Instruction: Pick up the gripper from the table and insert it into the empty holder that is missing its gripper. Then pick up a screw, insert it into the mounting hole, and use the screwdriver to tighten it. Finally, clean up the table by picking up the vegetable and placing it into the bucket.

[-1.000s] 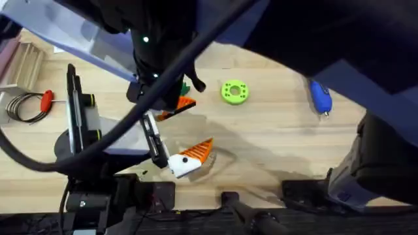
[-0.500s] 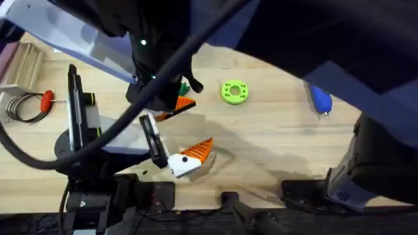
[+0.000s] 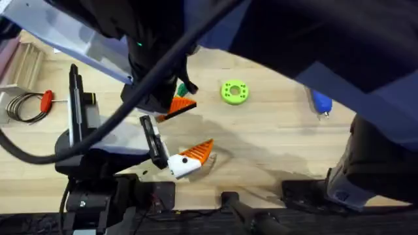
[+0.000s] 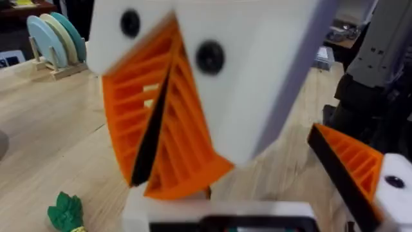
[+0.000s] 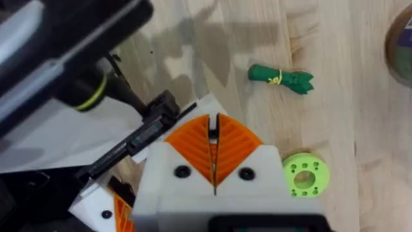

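two pads of the left gripper [image 3: 172,108] are holding nothing, just left of centre in the overhead frame. the right gripper [image 5: 213,152] is hanging with its pads pressed together on nothing.
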Robot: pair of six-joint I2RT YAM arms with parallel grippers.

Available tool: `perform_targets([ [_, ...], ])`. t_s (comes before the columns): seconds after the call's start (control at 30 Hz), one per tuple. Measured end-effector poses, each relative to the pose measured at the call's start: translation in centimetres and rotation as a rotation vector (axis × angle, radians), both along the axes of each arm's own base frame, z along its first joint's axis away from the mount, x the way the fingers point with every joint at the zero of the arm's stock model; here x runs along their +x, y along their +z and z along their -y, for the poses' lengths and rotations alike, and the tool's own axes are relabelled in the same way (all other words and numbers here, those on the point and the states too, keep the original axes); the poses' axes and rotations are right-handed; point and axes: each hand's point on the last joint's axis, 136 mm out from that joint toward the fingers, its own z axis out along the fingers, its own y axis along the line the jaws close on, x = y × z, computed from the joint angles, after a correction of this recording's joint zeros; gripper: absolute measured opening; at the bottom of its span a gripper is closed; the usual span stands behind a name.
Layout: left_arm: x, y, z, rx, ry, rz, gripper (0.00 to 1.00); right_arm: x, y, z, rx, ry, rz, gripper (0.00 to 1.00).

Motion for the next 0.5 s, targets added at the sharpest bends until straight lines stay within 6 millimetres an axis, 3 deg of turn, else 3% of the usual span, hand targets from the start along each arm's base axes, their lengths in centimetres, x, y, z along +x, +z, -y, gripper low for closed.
perform_targets([
  [0.5, -0.36, 0.0, 0.16, -0.004, -0.023, -0.005, 0.985, 0.23, -0.3, 0.83, -0.027, -0.033, -0.015, 0.005],
])
